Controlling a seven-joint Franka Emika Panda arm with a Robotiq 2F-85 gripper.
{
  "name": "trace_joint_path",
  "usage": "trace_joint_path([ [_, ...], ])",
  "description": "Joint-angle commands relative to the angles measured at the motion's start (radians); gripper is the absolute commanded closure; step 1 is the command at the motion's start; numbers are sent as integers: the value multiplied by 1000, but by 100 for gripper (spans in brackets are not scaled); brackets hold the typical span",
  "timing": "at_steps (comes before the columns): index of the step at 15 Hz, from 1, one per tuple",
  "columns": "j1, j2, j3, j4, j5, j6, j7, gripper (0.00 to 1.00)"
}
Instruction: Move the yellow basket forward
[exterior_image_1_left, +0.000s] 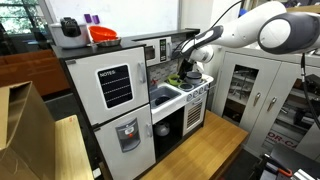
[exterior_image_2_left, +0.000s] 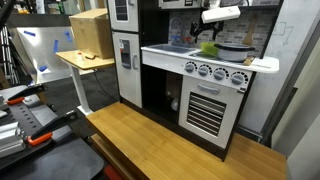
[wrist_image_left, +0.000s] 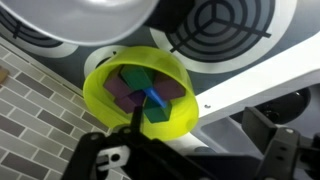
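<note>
Above toy stove top (exterior_image_2_left: 165, 50), gripper (exterior_image_1_left: 189, 62) hangs over near rim of yellow basket (wrist_image_left: 95, 95). Jaws are fully open, not pinching rim. Basket sits on stove surface, burner (wrist_image_left: 225, 25) to right, grey pot (wrist_image_left: 90, 20) just beside on far side, coloured blocks (wrist_image_left: 140, 95) inside.

Advice: secure rim, keep basket level, slide low and straight, clear of pot.

Basket round, no long axis; mouth faces up.

The yellow basket (wrist_image_left: 98, 88) looks like smooth, glossy plastic. The grey pot (wrist_image_left: 80, 20) has a dull metallic sheen; the white worktop (wrist_image_left: 265, 80) is smooth and matt.
</note>
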Motion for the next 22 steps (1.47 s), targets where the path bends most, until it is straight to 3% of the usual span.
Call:
trace_joint_path([
  [1, -11, 63, 11, 39, -17, 68, 14, 0],
  [4, -20, 91, 12, 54, -41, 42, 15, 0],
  [6, -35, 79, 20, 72, -51, -62, 14, 0],
  [22, -38, 113, -65, 237, -118, -510, 29, 0],
])
